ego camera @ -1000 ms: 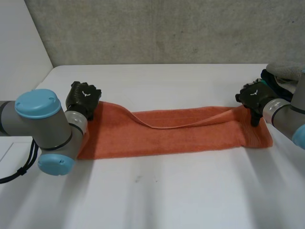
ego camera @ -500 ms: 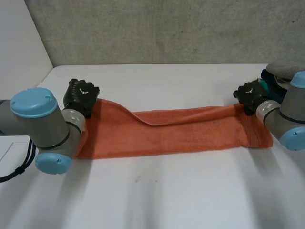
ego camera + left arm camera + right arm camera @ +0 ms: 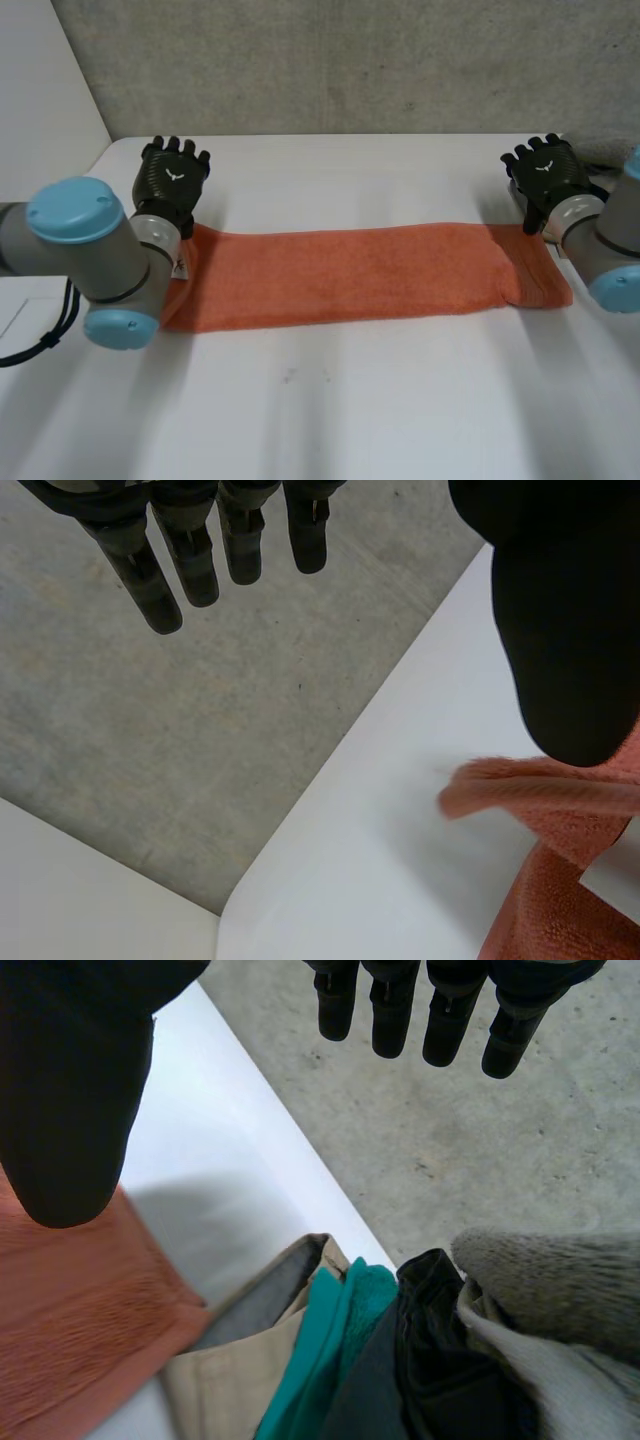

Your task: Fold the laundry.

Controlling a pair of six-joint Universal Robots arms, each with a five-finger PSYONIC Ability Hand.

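An orange towel (image 3: 360, 275) lies folded in a long flat strip across the white table (image 3: 330, 410). My left hand (image 3: 172, 178) is lifted just beyond the towel's left end, fingers (image 3: 160, 575) straight and spread, holding nothing. In the left wrist view the towel's corner (image 3: 545, 795) lies below the thumb (image 3: 570, 610). My right hand (image 3: 545, 172) hovers just beyond the towel's right end, its fingers (image 3: 400, 1010) straight and empty. The towel's right end (image 3: 70, 1310) lies under that thumb (image 3: 70, 1080).
A pile of other laundry (image 3: 420, 1360), beige, teal, dark and grey pieces, sits at the table's far right corner beside my right hand. A grey concrete wall (image 3: 330, 60) stands behind the table. The table's back left corner (image 3: 240, 900) is near my left hand.
Both hands have let go of the towel's upper layer and opened, lifting up and back. The sagging top edge has dropped, and the towel now lies flat.
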